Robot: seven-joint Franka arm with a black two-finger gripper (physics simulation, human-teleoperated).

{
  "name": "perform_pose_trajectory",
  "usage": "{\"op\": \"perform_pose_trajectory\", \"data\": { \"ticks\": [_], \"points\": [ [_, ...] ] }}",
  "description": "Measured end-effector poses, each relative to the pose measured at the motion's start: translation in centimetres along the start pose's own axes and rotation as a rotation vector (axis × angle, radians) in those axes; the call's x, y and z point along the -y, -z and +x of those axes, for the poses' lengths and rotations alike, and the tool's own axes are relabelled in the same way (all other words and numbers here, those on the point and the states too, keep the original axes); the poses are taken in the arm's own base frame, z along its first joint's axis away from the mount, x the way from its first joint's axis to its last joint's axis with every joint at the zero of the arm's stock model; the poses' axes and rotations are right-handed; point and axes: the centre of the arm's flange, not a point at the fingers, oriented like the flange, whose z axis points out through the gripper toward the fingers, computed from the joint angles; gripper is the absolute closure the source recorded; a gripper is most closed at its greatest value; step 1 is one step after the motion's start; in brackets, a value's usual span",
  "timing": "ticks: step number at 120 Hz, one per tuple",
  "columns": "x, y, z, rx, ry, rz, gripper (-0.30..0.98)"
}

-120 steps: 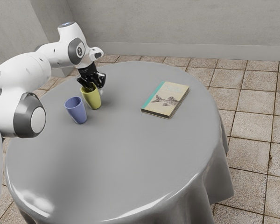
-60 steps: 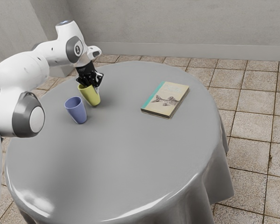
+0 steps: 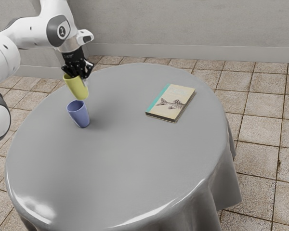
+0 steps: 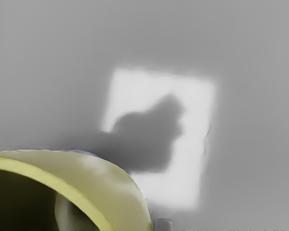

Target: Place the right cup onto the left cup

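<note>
In the exterior view my gripper (image 3: 79, 74) is shut on the rim of the yellow-green cup (image 3: 77, 87), which hangs slightly tilted in the air. The blue cup (image 3: 79, 115) stands on the table just below it, its mouth facing up; the held cup's base is near its rim, and I cannot tell whether they touch. In the wrist view the yellow-green cup (image 4: 106, 183) is large at the lower edge, with a sliver of the blue cup (image 4: 84, 152) behind it.
A book (image 3: 171, 102) lies on the round grey-covered table (image 3: 135, 163), toward the exterior view's right of both cups. A bright reflection and a dark shadow show on the tabletop in the wrist view.
The yellow-green cup has risen off the table with my gripper and moved toward the exterior view's left, over the blue cup. The blue cup and the book have stayed put.
</note>
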Motion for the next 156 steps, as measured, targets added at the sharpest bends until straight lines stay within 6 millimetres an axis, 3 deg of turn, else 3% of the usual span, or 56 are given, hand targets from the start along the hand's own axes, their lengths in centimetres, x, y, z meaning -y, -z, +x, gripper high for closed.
{"op": "perform_pose_trajectory", "data": {
  "ticks": [21,63,156],
  "points": [
    [1.4,-2.0,0.8,0.032,0.05,0.033,0.78],
    [3.4,-2.6,1.0,0.044,0.128,0.041,0.78],
    [3.7,-3.8,1.4,0.031,0.179,0.037,0.78]
  ]
}}
